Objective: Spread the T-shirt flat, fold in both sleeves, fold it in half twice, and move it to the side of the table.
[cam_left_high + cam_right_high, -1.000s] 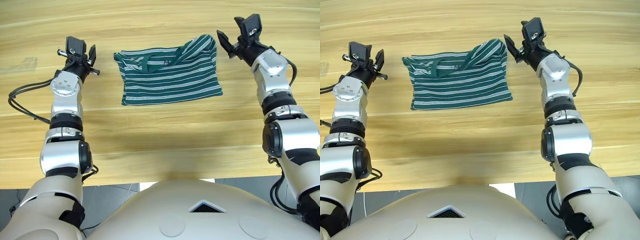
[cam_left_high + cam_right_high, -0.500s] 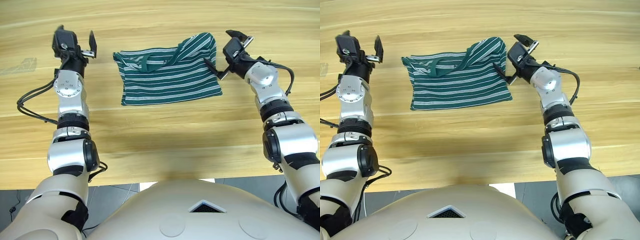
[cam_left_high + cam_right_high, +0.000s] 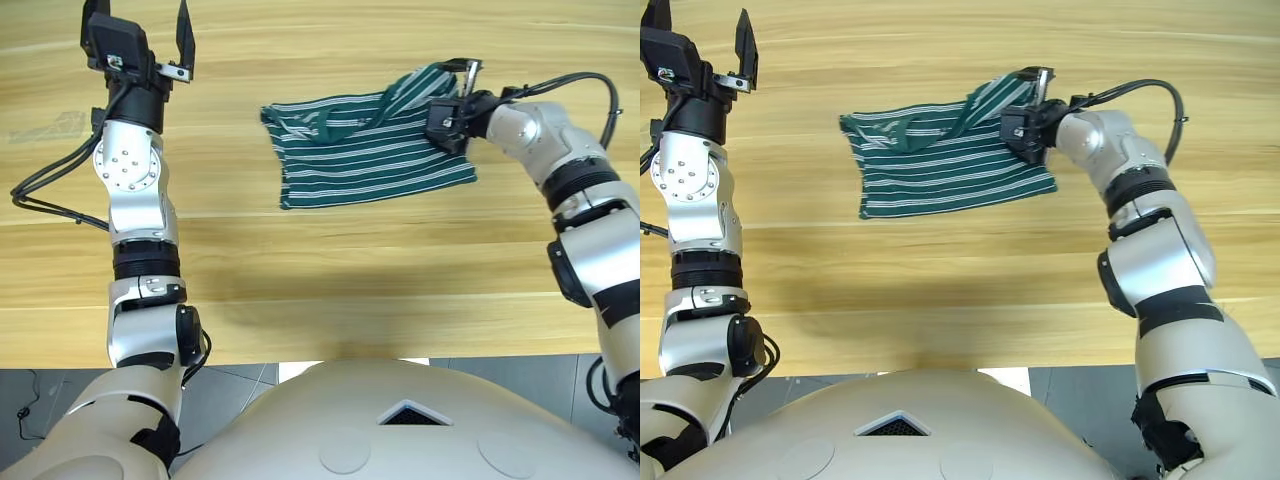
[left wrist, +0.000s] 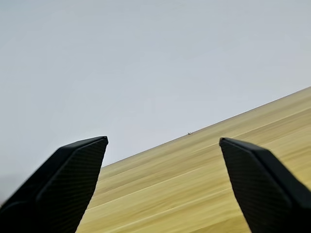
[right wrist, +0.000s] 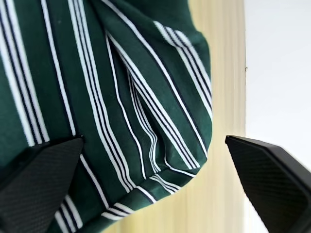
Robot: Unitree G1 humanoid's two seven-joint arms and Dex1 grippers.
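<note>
The green T-shirt with white stripes (image 3: 370, 150) lies folded into a small rectangle on the wooden table (image 3: 320, 260), its far right corner bunched up. My right gripper (image 3: 455, 95) is at that corner, open, with one finger on either side of the raised fold; the right wrist view shows the striped cloth (image 5: 121, 97) between the two fingers (image 5: 43, 184). My left gripper (image 3: 137, 15) is open and held high at the far left, well away from the shirt. The left wrist view has its fingers (image 4: 73, 174) wide apart over bare table.
The table's near edge (image 3: 300, 362) runs in front of me, with grey floor below it. Black cables (image 3: 50, 195) hang beside the left arm. Bare wood surrounds the shirt on all sides.
My right gripper swung down from beside the shirt onto its far right corner. The shirt has shifted a little to the right. My left gripper rose and moved farther away.
</note>
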